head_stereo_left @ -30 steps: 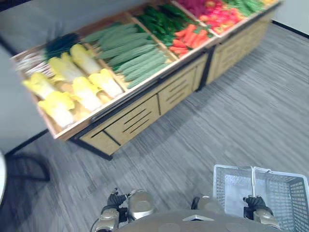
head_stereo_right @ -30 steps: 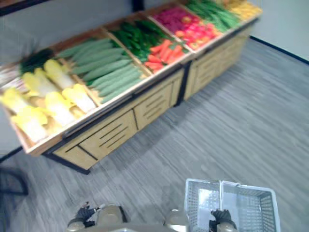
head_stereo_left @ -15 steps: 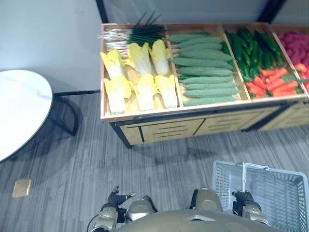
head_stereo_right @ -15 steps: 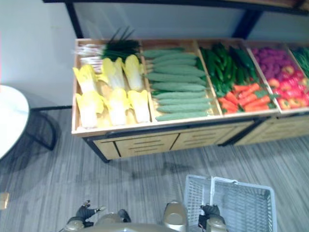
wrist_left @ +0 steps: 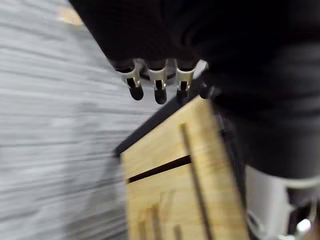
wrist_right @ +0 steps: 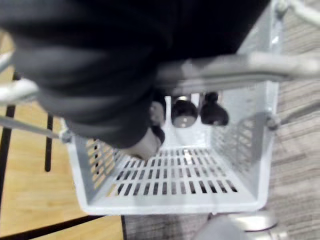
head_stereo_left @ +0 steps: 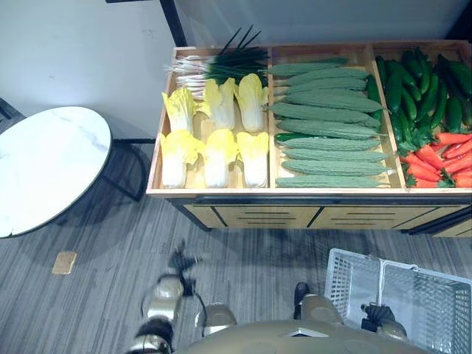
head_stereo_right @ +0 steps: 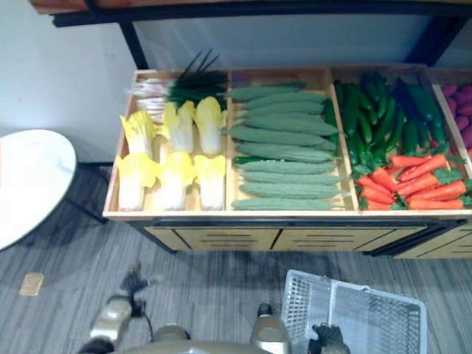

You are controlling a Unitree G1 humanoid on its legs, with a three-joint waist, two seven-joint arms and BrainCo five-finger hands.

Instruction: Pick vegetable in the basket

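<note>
On the table (head_stereo_left: 295, 193), vegetables (head_stereo_left: 324, 125) lay far from the left hand (head_stereo_left: 181, 264), its fingers (wrist_left: 158, 85) loose and empty; the right hand (head_stereo_left: 377, 315) clasped the handle (wrist_right: 225, 67) of the empty basket (head_stereo_left: 350, 284), which might bump the table on approach.

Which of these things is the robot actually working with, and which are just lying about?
For the job: basket, held by the right hand; left hand, free; cabbages, gourds, cucumbers, carrots, spring onions on the wooden stand.
Just lying about: round white table; small tan piece on the floor.
</note>
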